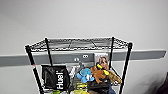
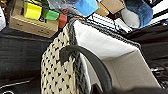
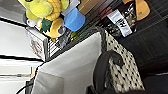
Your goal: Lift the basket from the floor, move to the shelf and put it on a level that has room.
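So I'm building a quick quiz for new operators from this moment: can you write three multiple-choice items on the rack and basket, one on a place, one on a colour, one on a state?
1. Where is the black Huel bag?
A. On the top tier
B. On the tier below the top, at the left side in the head view
C. Inside the basket

2. What colour is the lining of the basket?
A. White
B. Red
C. Green

3. What state is the top tier of the shelf in?
A. Piled with boxes
B. Holding the basket
C. Bare wire grid

Answers:
1. B, the head view shows it standing under the top tier, near the left post.
2. A, both wrist views show a white cloth inside.
3. C, the wall shows through the grid.
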